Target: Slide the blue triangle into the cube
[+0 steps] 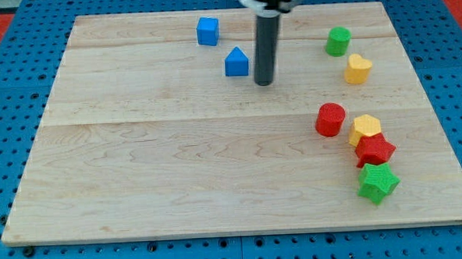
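The blue triangle point(237, 62) lies on the wooden board point(178, 171) near the view's top, a little left of centre. The blue cube point(207, 30) sits up and to the left of it, a short gap apart. My tip point(264, 82) rests on the board just right of the blue triangle and slightly below it, a narrow gap between them. The rod rises straight up from there to the view's top edge.
A green cylinder point(338, 40) and a yellow heart point(358, 68) sit at the upper right. A red cylinder point(330, 119), a yellow hexagon point(365, 128), a red star point(375, 150) and a green star point(378, 182) cluster at the lower right.
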### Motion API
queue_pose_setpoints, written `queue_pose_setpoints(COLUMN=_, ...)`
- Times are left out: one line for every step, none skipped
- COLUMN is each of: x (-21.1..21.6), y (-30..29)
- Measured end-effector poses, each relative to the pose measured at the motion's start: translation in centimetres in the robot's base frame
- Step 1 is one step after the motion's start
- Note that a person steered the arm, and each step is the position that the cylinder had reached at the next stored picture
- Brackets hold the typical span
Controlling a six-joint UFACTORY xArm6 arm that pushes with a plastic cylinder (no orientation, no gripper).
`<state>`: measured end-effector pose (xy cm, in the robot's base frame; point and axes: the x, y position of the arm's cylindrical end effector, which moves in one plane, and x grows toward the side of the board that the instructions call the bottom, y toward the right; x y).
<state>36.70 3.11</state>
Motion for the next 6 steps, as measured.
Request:
queue_pose_setpoints(x=-4.4, y=-0.3)
queue_pose_setpoints(x=-5.3, y=-3.2)
queue_pose_setpoints(x=-4.7, y=-5.2)
queue_pose_setpoints(x=-4.7, y=-5.2)
queue_pose_setpoints(x=-7.2, y=-5.1)
queue_pose_setpoints(x=-7.8, y=-4.1)
